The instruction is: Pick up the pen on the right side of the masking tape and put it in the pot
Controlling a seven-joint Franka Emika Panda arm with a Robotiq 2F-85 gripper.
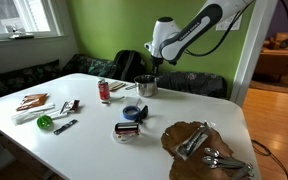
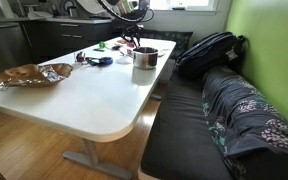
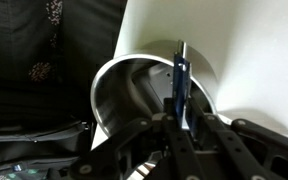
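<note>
Fingers (image 3: pixel 162 136) pinch the pen (image 3: pixel 180 85) (vertical, pointing down) over the pot (image 3: pixel 124 85).

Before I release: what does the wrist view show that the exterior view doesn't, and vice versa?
Only the wrist view: the pen clamped in the gripper, lined up over the open mouth of the pot, and the pot's inside. Only an exterior view: the masking tape, red can and tape dispenser on the table, plus the whole arm. Both: the pot near the table's edge with the gripper above it.
</note>
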